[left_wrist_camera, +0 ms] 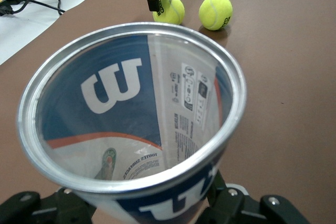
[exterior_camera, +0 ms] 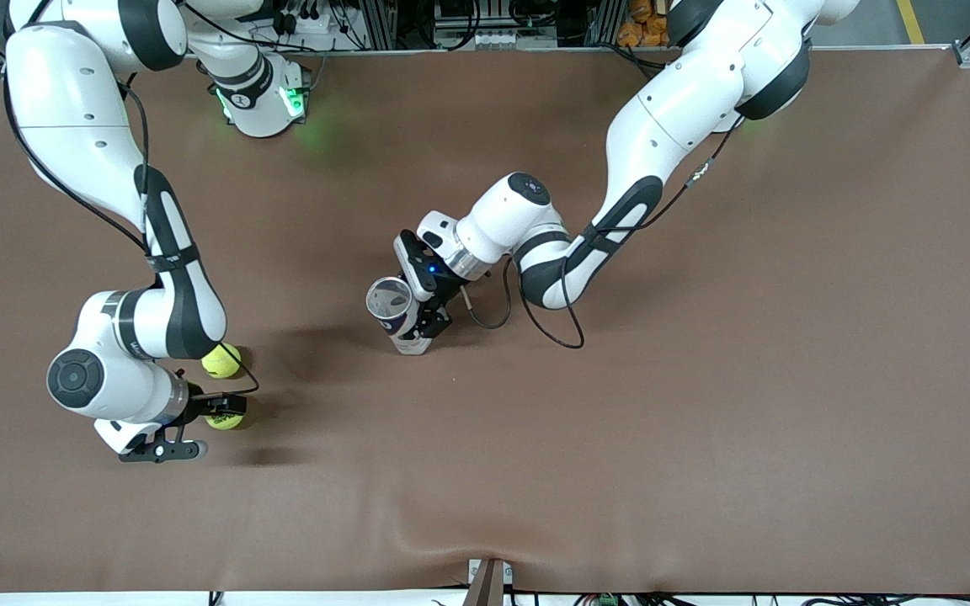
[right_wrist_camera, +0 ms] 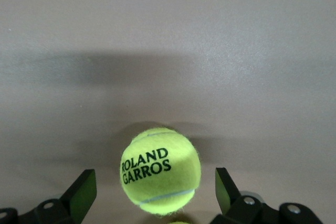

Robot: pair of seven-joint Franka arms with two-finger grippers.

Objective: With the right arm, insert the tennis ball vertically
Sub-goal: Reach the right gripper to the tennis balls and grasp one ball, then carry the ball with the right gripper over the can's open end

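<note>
Lowest in the front view, at the right arm's end of the table, is the right gripper [exterior_camera: 214,418], set low over a fuzzy yellow-green tennis ball [exterior_camera: 225,417]. Its fingers stand spread apart, one on each side of the ball, with clear gaps visible in the right wrist view; nothing is clamped. That ball [right_wrist_camera: 160,177] rests on the table and carries the black print "ROLAND GARROS" and a pale curved seam. Its felt nap is fine and matte.

A second yellow-green tennis ball [exterior_camera: 221,360] of the same felt lies just beside it, farther from the front camera, partly under the right arm's forearm. In the left wrist view both balls appear close together, the second ball [left_wrist_camera: 215,11] clear of the gripper.

Near the table's middle, the left gripper [exterior_camera: 423,313] is closed on a clear plastic tennis-ball can with a blue, white and orange label and a silver metal rim [exterior_camera: 398,315]. The can [left_wrist_camera: 131,108] is held above the table, tilted, its round mouth open upward. A white "W" logo and small printed text show through the smooth wall. The can is well apart from both balls.

A brown cloth-like mat [exterior_camera: 704,379] covers the table, matte, with a slight ripple at the edge nearest the front camera.
</note>
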